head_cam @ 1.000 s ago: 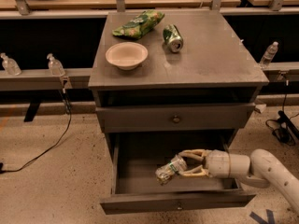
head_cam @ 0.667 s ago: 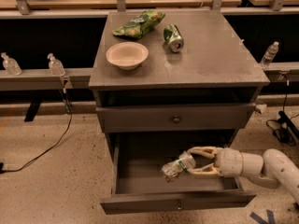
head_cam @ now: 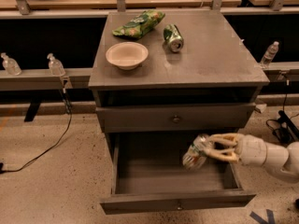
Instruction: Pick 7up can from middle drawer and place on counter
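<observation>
The 7up can [head_cam: 195,154], pale silver with green print, is held tilted in my gripper [head_cam: 208,149], which is shut on it. The can hangs above the right part of the open middle drawer [head_cam: 154,183], just below the closed taller-fronted drawer [head_cam: 176,119]. My white arm [head_cam: 268,155] reaches in from the right. The grey counter [head_cam: 215,55] on top of the cabinet lies well above the gripper.
On the counter are a darker green can [head_cam: 173,36] lying on its side, a green chip bag [head_cam: 138,24] and a pale bowl [head_cam: 126,55]. Small bottles [head_cam: 55,65] stand on the ledges at both sides. A black cable [head_cam: 46,148] runs over the floor at the left.
My gripper has lifted the 7up can off the drawer floor and carried it up and to the right, towards the drawer's right side.
</observation>
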